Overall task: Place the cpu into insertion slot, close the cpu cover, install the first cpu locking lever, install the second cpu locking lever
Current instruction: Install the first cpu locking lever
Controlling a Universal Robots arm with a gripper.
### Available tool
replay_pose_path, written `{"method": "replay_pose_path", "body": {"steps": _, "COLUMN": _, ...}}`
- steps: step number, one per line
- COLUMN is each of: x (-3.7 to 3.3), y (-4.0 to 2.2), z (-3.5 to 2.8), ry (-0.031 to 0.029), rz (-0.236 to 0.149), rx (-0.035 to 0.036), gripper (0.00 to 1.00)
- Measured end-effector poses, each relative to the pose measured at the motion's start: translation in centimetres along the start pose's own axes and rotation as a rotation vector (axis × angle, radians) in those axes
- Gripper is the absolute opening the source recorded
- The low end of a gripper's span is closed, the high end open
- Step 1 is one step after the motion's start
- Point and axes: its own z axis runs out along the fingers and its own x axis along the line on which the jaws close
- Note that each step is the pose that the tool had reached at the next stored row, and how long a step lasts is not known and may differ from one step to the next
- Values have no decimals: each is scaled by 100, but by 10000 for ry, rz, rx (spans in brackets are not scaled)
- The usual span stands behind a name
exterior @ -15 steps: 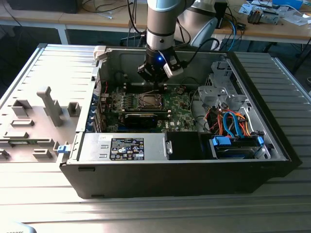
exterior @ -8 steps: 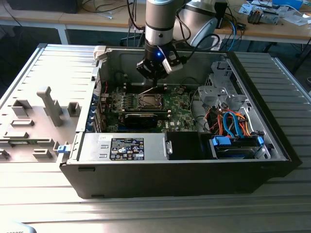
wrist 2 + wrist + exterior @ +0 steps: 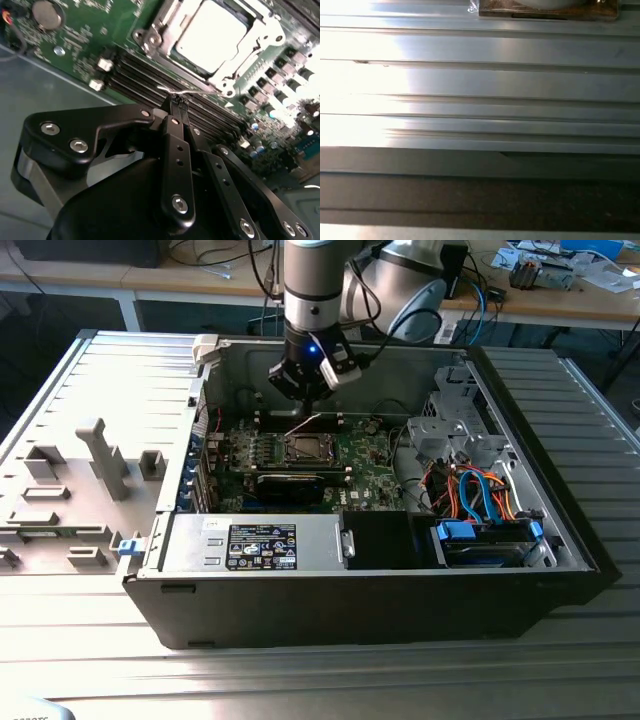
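The silvery cpu (image 3: 212, 35) lies flat in the insertion slot (image 3: 150, 37), cpu cover (image 3: 260, 37) closed.

cpu (image 3: 212, 35) washed out by glare, cpu cover (image 3: 240, 55) cut off at edge

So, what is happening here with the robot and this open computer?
A single robot arm is working inside an open computer case. Its gripper is shut on a thin wire locking lever beside the insertion slot on the green motherboard. In the second wrist view the cpu already lies in the slot, and the silver cpu cover is down around it. So the work now stands at the levers.
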Motion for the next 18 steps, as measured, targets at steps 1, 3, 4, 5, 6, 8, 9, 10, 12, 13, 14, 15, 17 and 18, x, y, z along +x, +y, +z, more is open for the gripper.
{"method": "replay_pose_path", "body": {"steps": 1, "x": 21, "y": 9, "z": 2, "ry": -2, "rz": 1, "rx": 2, "gripper": 11}}
{"method": "replay_pose_path", "body": {"steps": 3, "x": 56, "y": 14, "z": 7, "ry": -13, "rz": -1, "rx": 19, "gripper": 11}}
{"method": "replay_pose_path", "body": {"steps": 4, "x": 67, "y": 15, "z": 10, "ry": -21, "rz": -2, "rx": 73, "gripper": 11}}
{"method": "replay_pose_path", "body": {"steps": 5, "x": 72, "y": 15, "z": 11, "ry": -28, "rz": -4, "rx": 160, "gripper": 11}}
{"method": "replay_pose_path", "body": {"steps": 6, "x": 78, "y": 15, "z": 11, "ry": -29, "rz": -8, "rx": 446, "gripper": 11}}
{"method": "replay_pose_path", "body": {"steps": 8, "x": 79, "y": 15, "z": 12, "ry": -18, "rz": -14, "rx": 878, "gripper": 11}}
{"method": "replay_pose_path", "body": {"steps": 9, "x": 79, "y": 15, "z": 13, "ry": -18, "rz": -15, "rx": 913, "gripper": 11}}
{"method": "replay_pose_path", "body": {"steps": 10, "x": 79, "y": 13, "z": 13, "ry": -16, "rz": -16, "rx": 930, "gripper": 11}}
{"method": "replay_pose_path", "body": {"steps": 12, "x": 80, "y": 7, "z": 15, "ry": -15, "rz": -16, "rx": 952, "gripper": 11}}
{"method": "replay_pose_path", "body": {"steps": 13, "x": 80, "y": 5, "z": 19, "ry": -15, "rz": -15, "rx": 960, "gripper": 11}}
{"method": "replay_pose_path", "body": {"steps": 14, "x": 79, "y": 5, "z": 26, "ry": -16, "rz": -15, "rx": 972, "gripper": 11}}
{"method": "replay_pose_path", "body": {"steps": 15, "x": 77, "y": 4, "z": 38, "ry": -15, "rz": -18, "rx": 995, "gripper": 11}}
{"method": "replay_pose_path", "body": {"steps": 17, "x": 67, "y": 1, "z": 62, "ry": -9, "rz": -31, "rx": 1077, "gripper": 11}}
{"method": "replay_pose_path", "body": {"steps": 18, "x": 59, "y": 0, "z": 84, "ry": -8, "rz": -42, "rx": 1145, "gripper": 11}}
